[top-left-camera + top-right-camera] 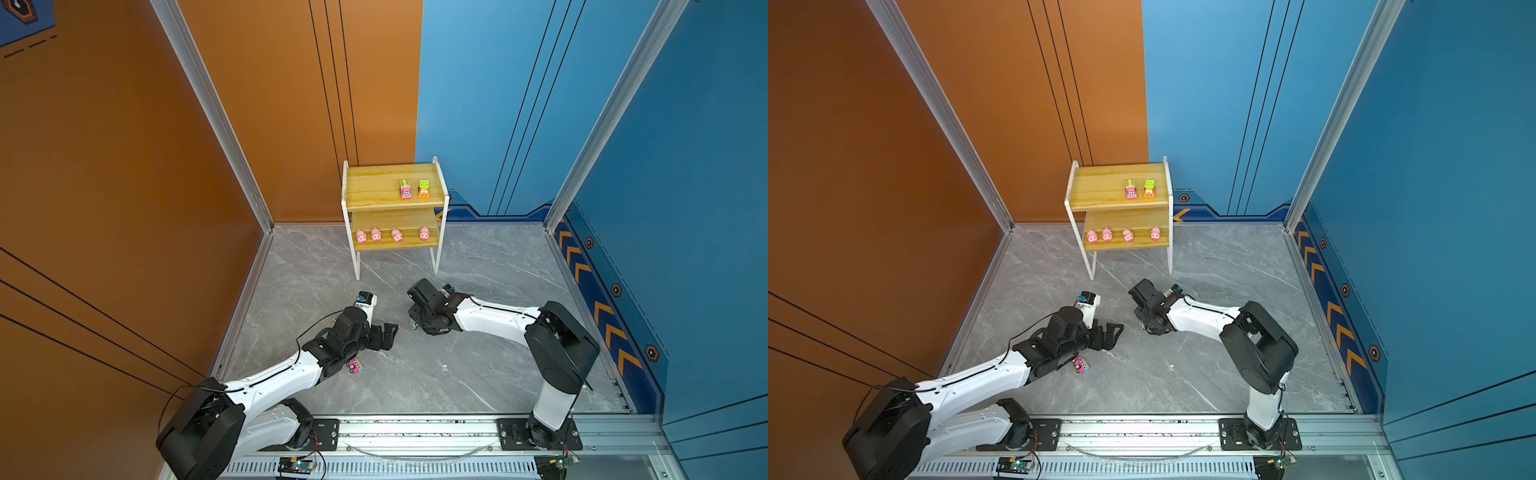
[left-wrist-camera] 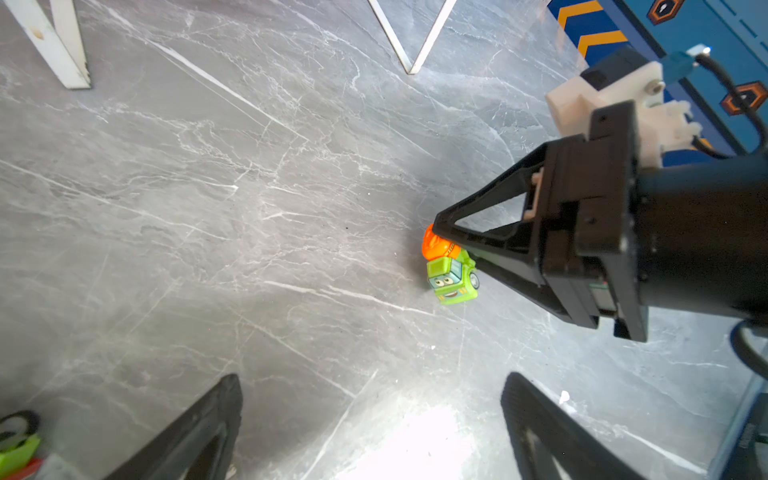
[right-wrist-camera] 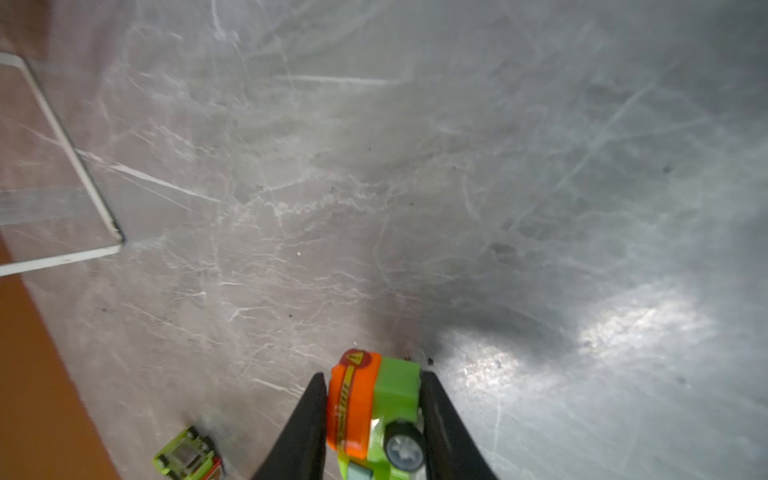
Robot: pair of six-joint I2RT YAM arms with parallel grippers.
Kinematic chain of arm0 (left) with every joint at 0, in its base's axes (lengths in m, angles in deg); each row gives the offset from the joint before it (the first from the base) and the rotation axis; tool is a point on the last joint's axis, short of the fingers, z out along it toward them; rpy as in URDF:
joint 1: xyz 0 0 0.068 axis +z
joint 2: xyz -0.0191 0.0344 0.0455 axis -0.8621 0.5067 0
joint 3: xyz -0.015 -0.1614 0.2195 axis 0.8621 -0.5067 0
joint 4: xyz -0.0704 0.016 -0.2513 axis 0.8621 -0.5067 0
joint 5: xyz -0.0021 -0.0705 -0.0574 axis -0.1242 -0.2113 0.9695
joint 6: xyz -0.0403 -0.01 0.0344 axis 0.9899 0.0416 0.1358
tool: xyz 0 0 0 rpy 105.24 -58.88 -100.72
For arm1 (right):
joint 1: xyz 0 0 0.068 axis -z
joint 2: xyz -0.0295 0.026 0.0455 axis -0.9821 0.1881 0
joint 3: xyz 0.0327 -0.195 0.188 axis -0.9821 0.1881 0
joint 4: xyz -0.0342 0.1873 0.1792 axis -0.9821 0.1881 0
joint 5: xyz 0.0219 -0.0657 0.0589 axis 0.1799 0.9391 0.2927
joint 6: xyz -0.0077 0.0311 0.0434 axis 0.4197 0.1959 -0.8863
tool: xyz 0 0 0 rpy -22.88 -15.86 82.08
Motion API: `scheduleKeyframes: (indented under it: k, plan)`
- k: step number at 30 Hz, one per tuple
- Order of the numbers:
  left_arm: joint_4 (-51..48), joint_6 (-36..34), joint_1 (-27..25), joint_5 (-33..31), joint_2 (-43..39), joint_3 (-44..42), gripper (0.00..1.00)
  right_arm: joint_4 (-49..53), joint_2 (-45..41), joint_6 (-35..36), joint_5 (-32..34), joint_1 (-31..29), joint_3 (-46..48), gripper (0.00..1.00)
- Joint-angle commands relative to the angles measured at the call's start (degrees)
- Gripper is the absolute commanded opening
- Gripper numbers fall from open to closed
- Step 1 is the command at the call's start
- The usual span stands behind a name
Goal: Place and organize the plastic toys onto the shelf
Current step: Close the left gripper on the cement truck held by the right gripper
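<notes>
1. The metal rail is running along the near edge, closest to the lens, and is carrying both arm bases.
2. The grey marble tabletop is stretching from that rail to the far walls.
3. The left arm is reaching from the near left toward the middle. The right arm is bending in from the near right toward the same area.
4. The shelf is standing upright at the far middle, close to the wall.
5. The left gripper is hovering low over the tabletop, left of centre. Its fingers are spread wide with nothing between them.
6. The right gripper is pointing down just right of the left gripper, and its fingers are pinching the green mixer truck from both sides. The truck's orange drum is pressing against one finger. I cannot tell whether its wheels are touching the tabletop.
7. The pink vehicle is lying on the tabletop just beside the left arm, nearer than the left gripper.
8. The green vehicle is sitting on the tabletop well to the left of the gripped truck.
9. The pink-and-yellow truck and the orange-and-green truck are sitting side by side on the right half of the shelf's top board.
10. Four pink pigs are sitting in a row along the near edge of the lower board.
</notes>
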Motion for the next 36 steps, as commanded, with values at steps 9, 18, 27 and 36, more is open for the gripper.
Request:
scheduleKeyframes:
  k: [9, 18, 27, 36]
  plan:
    - [17.1, 12.2, 0.5, 12.9, 8.5, 1.3, 1.0, -26.2, -10.2, -1.2, -2.7, 3.9, 12.7, 0.33]
    - [27.8, 17.2, -1.8, 12.6, 15.7, 4.0, 0.98, -30.2, -14.3, -1.9, -3.3, 4.4, 16.4, 0.35]
    - [34.9, 18.5, -2.4, 10.3, 22.9, 8.0, 0.83, -31.7, -16.5, -2.2, -3.6, 6.3, 18.1, 0.36]
    - [35.8, 14.6, -3.5, 9.6, 29.0, 13.8, 0.65, -31.9, -17.5, -2.7, -3.4, 6.1, 19.3, 0.36]
